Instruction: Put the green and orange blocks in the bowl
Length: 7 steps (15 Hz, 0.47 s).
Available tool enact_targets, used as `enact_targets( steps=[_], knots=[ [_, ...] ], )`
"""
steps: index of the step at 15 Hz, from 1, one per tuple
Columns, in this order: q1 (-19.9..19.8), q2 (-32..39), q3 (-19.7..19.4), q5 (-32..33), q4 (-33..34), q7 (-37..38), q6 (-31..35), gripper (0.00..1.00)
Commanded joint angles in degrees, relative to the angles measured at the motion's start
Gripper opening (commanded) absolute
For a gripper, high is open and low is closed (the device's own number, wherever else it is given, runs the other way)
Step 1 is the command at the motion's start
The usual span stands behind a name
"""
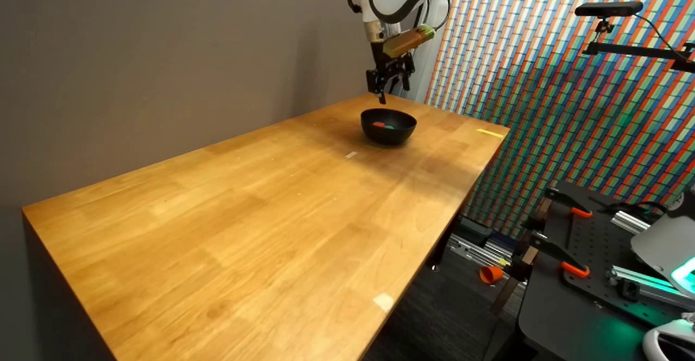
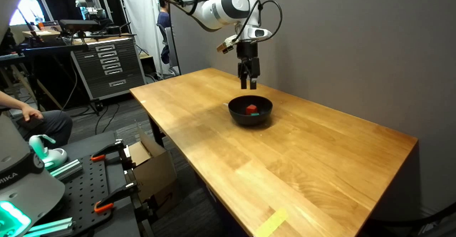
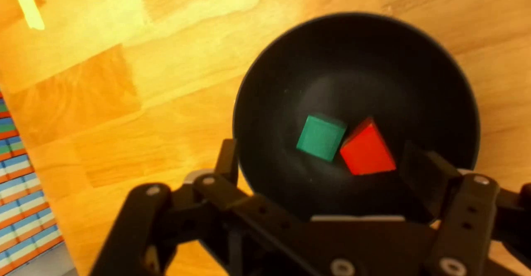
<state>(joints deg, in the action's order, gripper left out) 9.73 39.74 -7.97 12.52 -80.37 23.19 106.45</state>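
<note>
The black bowl [image 1: 380, 139] stands on the wooden table and also shows in an exterior view [image 2: 245, 120] and the wrist view [image 3: 356, 56]. Inside it, the green block [image 3: 320, 139] and a red-orange block [image 3: 368, 151] lie side by side on the bottom. The red-orange block also shows in an exterior view [image 2: 251, 109], with a small part of the green block [image 2: 254, 114]. My gripper [image 3: 321, 149] is open and empty, pointing down above the bowl. In both exterior views the gripper [image 1: 395, 95] [image 2: 248, 86] is apart from the bowl, above its rim.
The wooden table [image 1: 217, 241] has a grey wall along its long far side. Yellow tape [image 2: 272, 222] is stuck near one end of the table. A black stand with clamps [image 1: 597, 306] and the robot base is apart from the table's long edge.
</note>
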Motion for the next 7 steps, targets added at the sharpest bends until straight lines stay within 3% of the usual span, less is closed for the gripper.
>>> enact_targets(
  steps=[1, 4, 5, 7],
  knots=[
    [-4.3, -11.7, 4.4, -5.1, -13.7, -7.7, 3.4, 1.0],
    [-7.2, -18.9, 6.9, -11.0, -21.5, -13.8, 3.9, 1.0],
    [-5.2, -11.5, 5.3, -7.5, -12.7, -9.7, 0.9, 1.0],
    [-6.3, -15.5, 6.1, -9.4, -16.9, -11.8, 1.1, 1.0]
  ],
)
